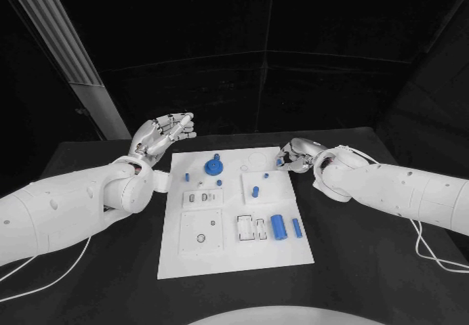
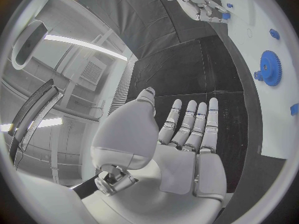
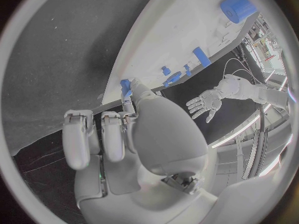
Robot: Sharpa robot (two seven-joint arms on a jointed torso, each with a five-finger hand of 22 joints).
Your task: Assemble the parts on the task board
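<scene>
The white task board [image 1: 234, 261] lies mid-table. On it stand a blue gear [image 1: 213, 166], several small blue pegs such as one [image 1: 255, 191], and two blue cylinders [image 1: 278, 225] near its right edge. My left hand [image 1: 166, 132] hovers open beyond the board's far left corner, fingers straight and apart [image 2: 187, 129], holding nothing. My right hand [image 1: 298, 154] sits at the board's far right edge and pinches a small blue part [image 1: 280, 162] between thumb and a fingertip, also seen as the blue part [image 3: 126, 87]. The gear [image 2: 270, 68] shows beside the left hand.
The black table [image 1: 371, 277] surrounds the board. White cables [image 1: 430, 250] trail under my right arm, and another cable [image 1: 39, 277] under my left arm. A slanted grey beam [image 1: 68, 54] rises behind the table's far left.
</scene>
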